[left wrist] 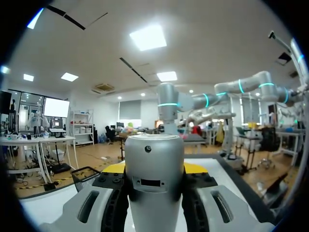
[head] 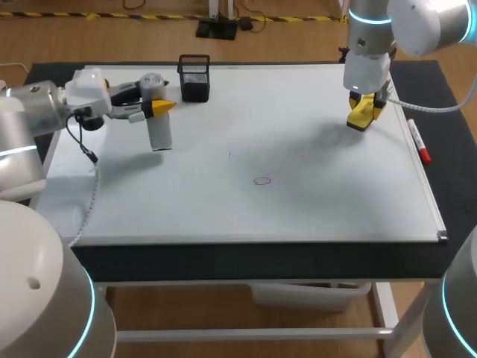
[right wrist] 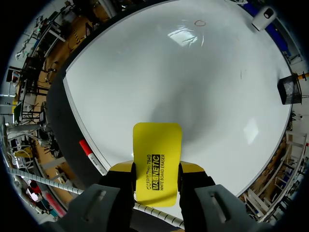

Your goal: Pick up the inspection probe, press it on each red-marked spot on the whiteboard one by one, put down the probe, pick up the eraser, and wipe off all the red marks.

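Observation:
The inspection probe [head: 159,123], a grey cylinder, stands upright over the whiteboard's [head: 298,201] far left part with my left gripper [head: 160,107] shut on it from the side. From the left wrist, the probe [left wrist: 154,179] fills the gap between the fingers. My right gripper [head: 365,112] hangs over the board's far right, shut on the yellow eraser [head: 362,113], which juts out past its fingers [right wrist: 157,150]. A faint oval outline [head: 261,180] is drawn near the board's middle and shows again as a small oval [right wrist: 199,22] in the right wrist view. The oval is a red mark on the board.
A black mesh pen cup [head: 194,77] stands at the board's far edge, just right of the probe. A red-capped marker [head: 417,140] lies along the board's right rim, below the right gripper. A tiny dark tick [head: 229,154] marks the board near the middle.

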{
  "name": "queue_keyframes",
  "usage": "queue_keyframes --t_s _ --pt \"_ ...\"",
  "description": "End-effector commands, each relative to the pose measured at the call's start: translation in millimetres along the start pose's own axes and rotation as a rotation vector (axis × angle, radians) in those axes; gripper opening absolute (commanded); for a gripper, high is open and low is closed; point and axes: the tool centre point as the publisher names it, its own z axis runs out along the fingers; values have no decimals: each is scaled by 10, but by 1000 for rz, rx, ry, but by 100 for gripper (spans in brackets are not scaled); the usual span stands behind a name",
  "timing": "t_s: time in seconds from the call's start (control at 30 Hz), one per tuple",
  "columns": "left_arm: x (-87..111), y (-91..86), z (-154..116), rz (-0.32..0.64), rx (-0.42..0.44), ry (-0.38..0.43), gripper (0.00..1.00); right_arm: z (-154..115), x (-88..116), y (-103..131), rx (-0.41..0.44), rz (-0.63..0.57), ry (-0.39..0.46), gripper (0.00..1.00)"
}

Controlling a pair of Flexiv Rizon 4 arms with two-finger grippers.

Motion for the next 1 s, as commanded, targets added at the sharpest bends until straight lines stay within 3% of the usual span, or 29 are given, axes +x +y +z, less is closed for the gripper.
queue_keyframes --t_s 0.03,0.67,1.0 --pt "-1 -17 -56 1 10 -10 0 -8 -2 -11 0 -2 3 0" --pt "-1 -17 -56 1 10 -10 0 -8 -2 -11 0 -2 3 0" --pt "-1 -17 -56 1 10 -10 0 82 -112 494 15 -59 29 0"
